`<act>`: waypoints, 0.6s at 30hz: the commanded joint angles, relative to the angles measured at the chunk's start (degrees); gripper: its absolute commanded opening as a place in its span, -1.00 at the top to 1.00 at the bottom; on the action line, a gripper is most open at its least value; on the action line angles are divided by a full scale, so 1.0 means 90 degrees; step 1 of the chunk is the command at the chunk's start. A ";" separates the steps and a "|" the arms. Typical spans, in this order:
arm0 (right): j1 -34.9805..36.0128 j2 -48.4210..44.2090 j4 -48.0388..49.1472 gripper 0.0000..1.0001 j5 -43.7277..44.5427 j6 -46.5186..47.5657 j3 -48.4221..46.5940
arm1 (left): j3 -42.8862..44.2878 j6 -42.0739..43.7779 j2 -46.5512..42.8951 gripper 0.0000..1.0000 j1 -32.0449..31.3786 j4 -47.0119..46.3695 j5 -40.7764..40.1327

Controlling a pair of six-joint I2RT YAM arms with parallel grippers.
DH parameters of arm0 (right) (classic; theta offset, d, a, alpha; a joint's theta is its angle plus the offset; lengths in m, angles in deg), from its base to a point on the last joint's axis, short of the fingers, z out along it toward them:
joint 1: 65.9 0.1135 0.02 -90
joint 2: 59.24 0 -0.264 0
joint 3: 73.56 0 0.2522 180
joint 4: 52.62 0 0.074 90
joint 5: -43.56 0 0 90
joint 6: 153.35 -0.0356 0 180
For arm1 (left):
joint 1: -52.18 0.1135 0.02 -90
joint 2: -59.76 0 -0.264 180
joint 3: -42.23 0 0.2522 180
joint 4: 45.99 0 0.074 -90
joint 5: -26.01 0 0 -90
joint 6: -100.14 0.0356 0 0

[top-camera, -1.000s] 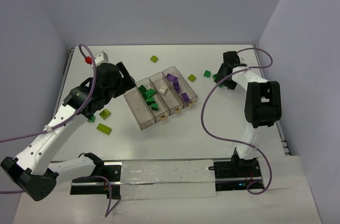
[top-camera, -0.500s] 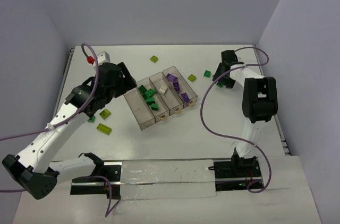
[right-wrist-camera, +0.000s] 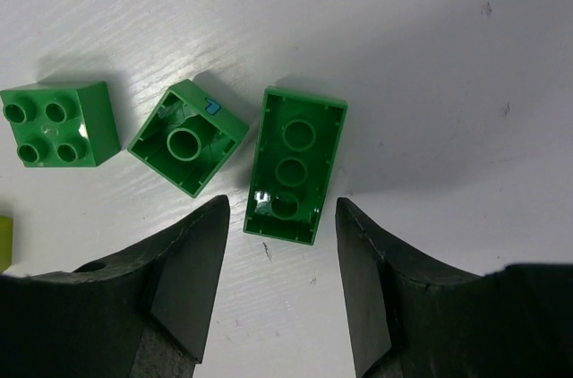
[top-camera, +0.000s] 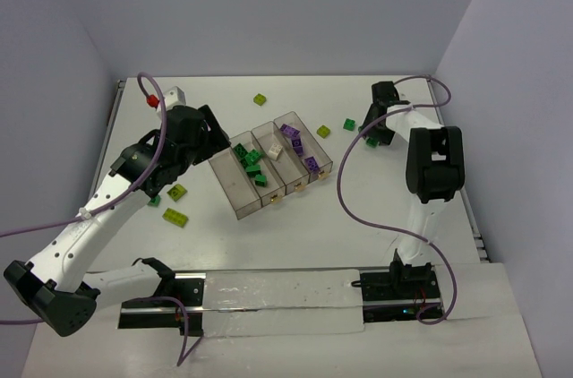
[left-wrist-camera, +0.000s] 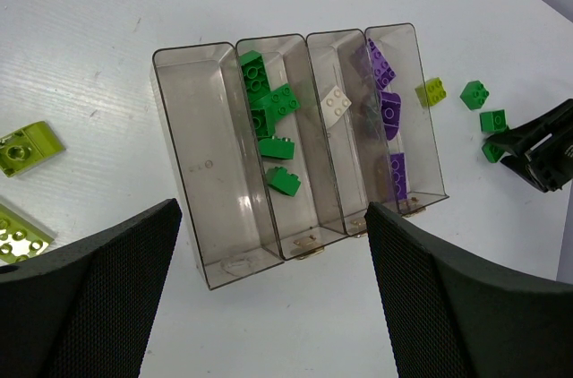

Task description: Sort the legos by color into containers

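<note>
In the right wrist view my right gripper (right-wrist-camera: 282, 208) is open, low over the table, its fingertips on either side of the near end of a long green lego (right-wrist-camera: 295, 163) lying studs down. There is a small gap on each side. Beside it lie a second upturned green lego (right-wrist-camera: 188, 136) and a studs-up one (right-wrist-camera: 58, 123). The containers (left-wrist-camera: 183, 154) form one clear tray: the left compartment is empty, then come green legos (left-wrist-camera: 269, 109), a white lego (left-wrist-camera: 337, 102) and purple legos (left-wrist-camera: 387, 109). My left gripper (left-wrist-camera: 273, 217) hangs open above the tray's tabbed end, holding nothing.
Loose yellow-green legos lie left of the tray (top-camera: 177, 191), (top-camera: 175, 217), behind it (top-camera: 260, 99) and at its right (top-camera: 323, 131). A green one (top-camera: 154, 201) sits by the left arm. The white block with a red knob (top-camera: 161, 97) is part of the left arm's wrist.
The right gripper's jaws have narrowed around the long green lego's end, and that arm has edged slightly farther back. The left arm shifted a little, then held still.
</note>
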 commanded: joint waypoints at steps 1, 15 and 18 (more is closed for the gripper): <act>-0.0002 0.0172 -0.0202 -0.16 0.0126 0.0034 -0.0418 | 0.0139 0.0101 -0.0124 -0.84 0.0014 -0.0253 -0.0043; -0.0002 0.0226 -0.0359 -0.15 0.0160 -0.0034 -0.0341 | 0.0095 0.0101 -0.0227 -0.84 0.0014 -0.0228 -0.0082; -0.0002 0.0250 -0.0378 -0.04 0.0151 -0.0034 -0.0365 | 0.0104 0.0101 -0.0222 -0.84 0.0014 -0.0223 -0.0082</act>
